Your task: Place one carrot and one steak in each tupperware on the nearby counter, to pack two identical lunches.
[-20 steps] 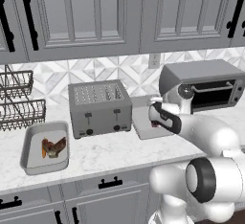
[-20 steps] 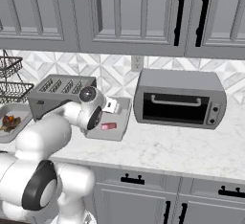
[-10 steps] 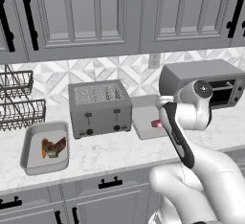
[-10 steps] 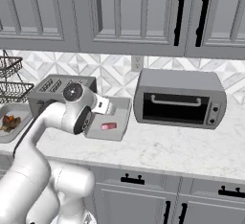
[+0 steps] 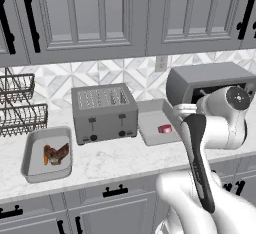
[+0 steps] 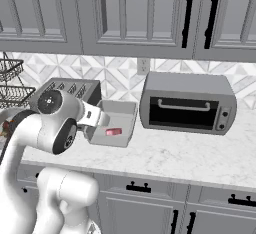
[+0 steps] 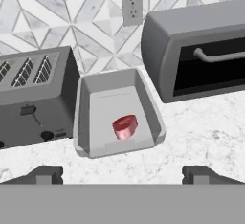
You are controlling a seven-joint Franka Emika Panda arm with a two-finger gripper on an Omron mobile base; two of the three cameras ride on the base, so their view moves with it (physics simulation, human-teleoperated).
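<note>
Over the near edge of the white counter (image 7: pixel 201 137) my gripper (image 7: pixel 122 175) hangs open and empty, its fingertips (image 7: pixel 45 174) set wide apart. Just ahead of it stands a light-grey tupperware (image 7: pixel 91 98) between the toaster and the toaster oven. A pink-red steak (image 7: pixel 125 126) lies on that tupperware's floor (image 5: pixel 150 123), apart from my fingers. Far to the left sits the other tupperware (image 5: pixel 30 150), which holds a dark brown steak (image 5: pixel 57 154) with an orange carrot (image 5: pixel 46 158) beside it.
A grey toaster (image 5: pixel 104 113) stands between the two containers. A toaster oven (image 6: pixel 187 103) with a dark door sits to the right. Black wire baskets (image 5: pixel 17 103) stand at the far left by the backsplash. Bare marble runs along the front edge (image 6: pixel 190 158).
My hand has risen and pulled back from the right tupperware toward the counter's front edge. The pink steak stays in the container. The jaws remain open.
</note>
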